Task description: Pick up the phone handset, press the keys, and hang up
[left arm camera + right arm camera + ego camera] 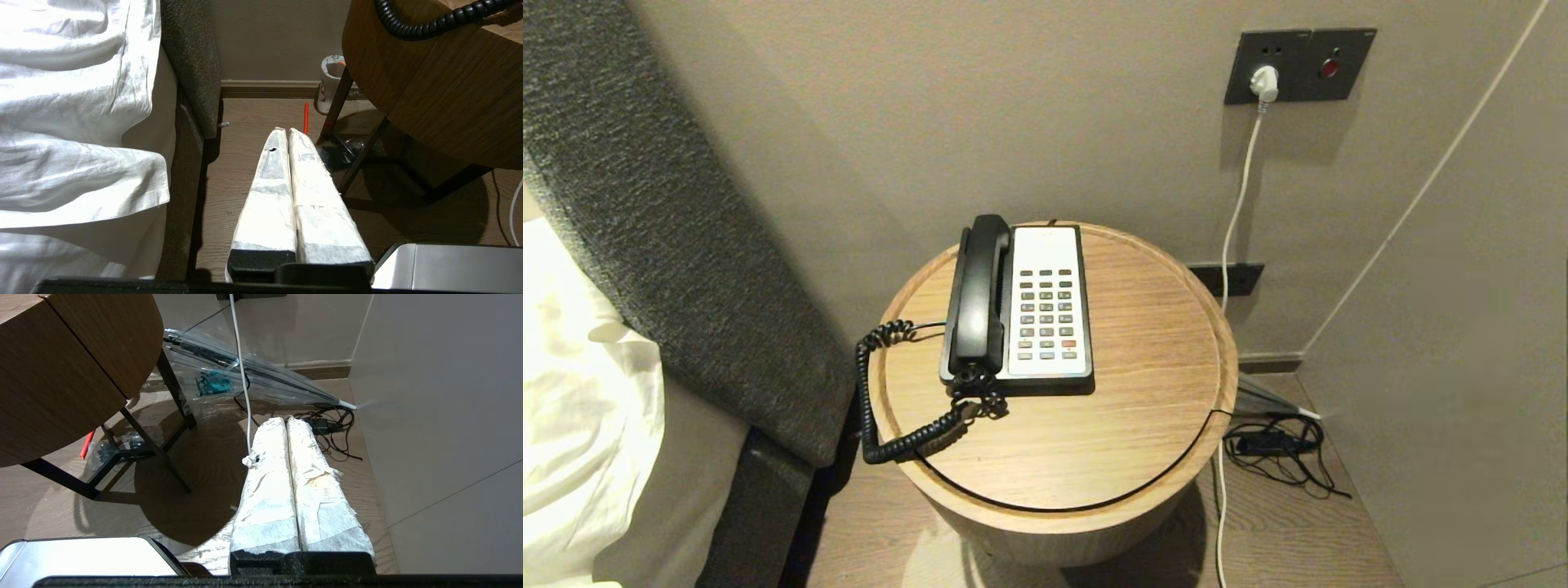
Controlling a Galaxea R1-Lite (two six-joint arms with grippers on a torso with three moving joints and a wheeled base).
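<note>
The long black plastic phone handset (978, 294) lies seated in its cradle along the left side of the black-and-white phone base (1049, 304), which stands near the middle of the round wooden side table (1143, 384). The keys (1046, 314), a grid of small dark grey buttons with one red button low in the grid, face upward on the white faceplate just beside the handset. The black coiled cord (882, 408) loops from the handset's near end over the table's left edge, leaving slack for lifting. Neither arm shows in the head view. The left gripper (284, 131), its white-wrapped fingers pressed together and holding nothing, hangs low over the wooden floor between the bed and the table. The right gripper (286, 420), likewise clenched and empty, hangs low on the table's other side, above a tangle of black cables (337, 430). No step of the task appears begun.
</note>
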